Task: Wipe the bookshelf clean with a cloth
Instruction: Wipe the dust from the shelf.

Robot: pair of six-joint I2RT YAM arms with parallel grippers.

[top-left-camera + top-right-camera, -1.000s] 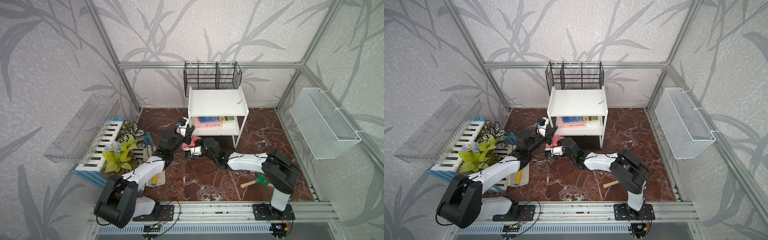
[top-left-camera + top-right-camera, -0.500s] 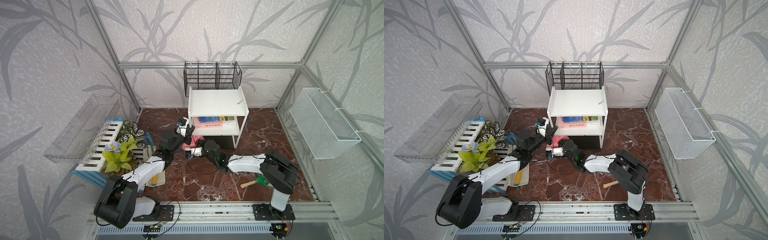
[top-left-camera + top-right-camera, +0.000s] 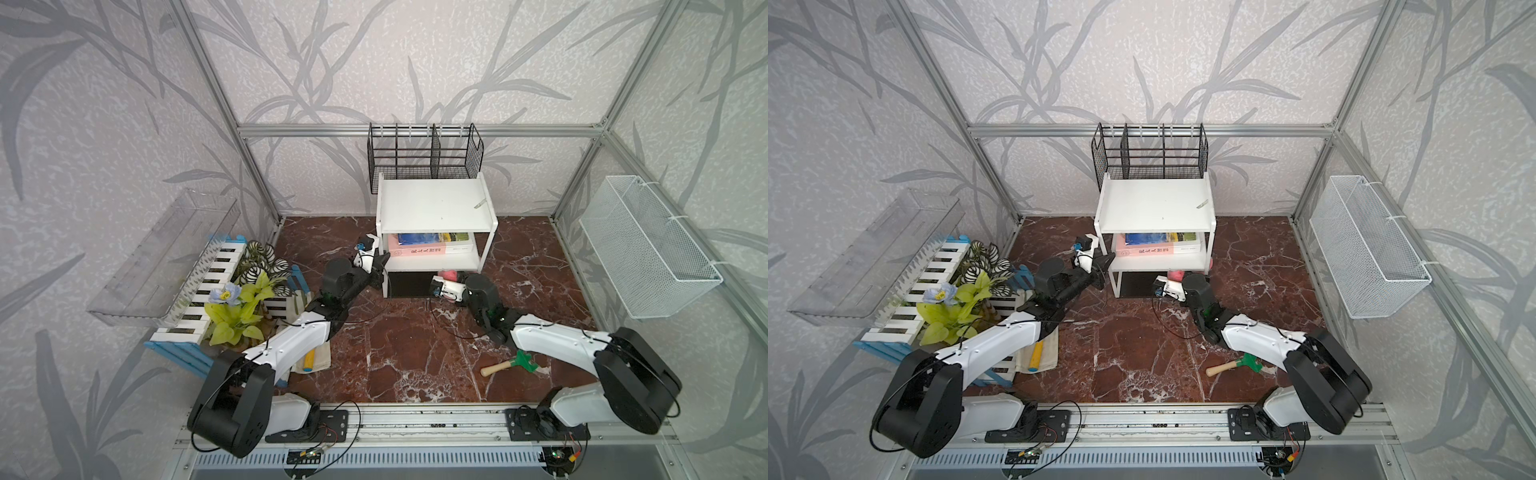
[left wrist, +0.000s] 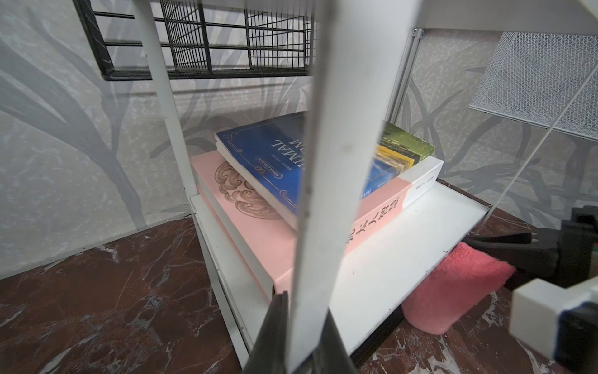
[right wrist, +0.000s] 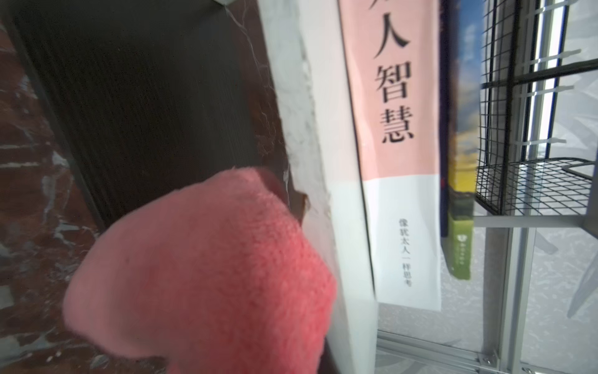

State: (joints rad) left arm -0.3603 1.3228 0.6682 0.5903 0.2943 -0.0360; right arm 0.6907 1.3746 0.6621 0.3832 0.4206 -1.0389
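Cloth (image 4: 453,291) first: it is pink terry, and I judge it soft, light and floppy, so it folds around whatever presses it. It is best taken by a bunched fold, with a pad of pile left proud of the fingers. That is how it sits now. The right gripper (image 3: 457,277) is clamped tight on it, and the wad hides the fingertips in the right wrist view. The cloth is low at the front of the bookshelf (image 3: 432,205), near its right front corner. It is pressed against the front edge of the lower white board, with the black bottom panel just behind.

The bookshelf looks light and thin-framed. I expect it to skate on the polished marble desk (image 3: 415,345) under a sideways wipe, even with the pink book (image 4: 252,233) and the blue book (image 4: 259,155) weighing on the lower board. A post is the sensible place to brace it, since the boards offer no edge to pinch firmly.

The left gripper (image 3: 381,266) does this. Its fingers are drawn in narrow around the front left post, which runs between them in the left wrist view.

Both arms reach forward and low from the front rail, forearms close to the desk. The left arm runs diagonally to the post. The right arm is bent at the wrist, aiming the cloth in under the board.
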